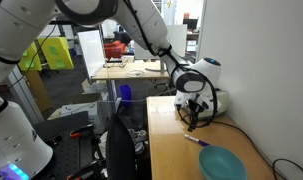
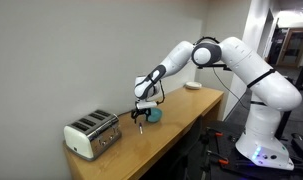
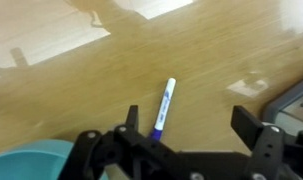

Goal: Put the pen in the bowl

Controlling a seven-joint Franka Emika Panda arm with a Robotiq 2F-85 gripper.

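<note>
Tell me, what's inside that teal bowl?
Nothing visible: the bowl looks empty in an exterior view. The pen lies outside, on the table. In the wrist view the jaws hide part of it.

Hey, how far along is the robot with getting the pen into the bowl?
Done: nothing yet. In the wrist view the pen lies flat on the wooden table, outside the bowl. In hand: the gripper hangs open over the pen, lined up with it but not gripping it. Left: close on the pen, lift it, carry it over to the bowl and let go.
</note>
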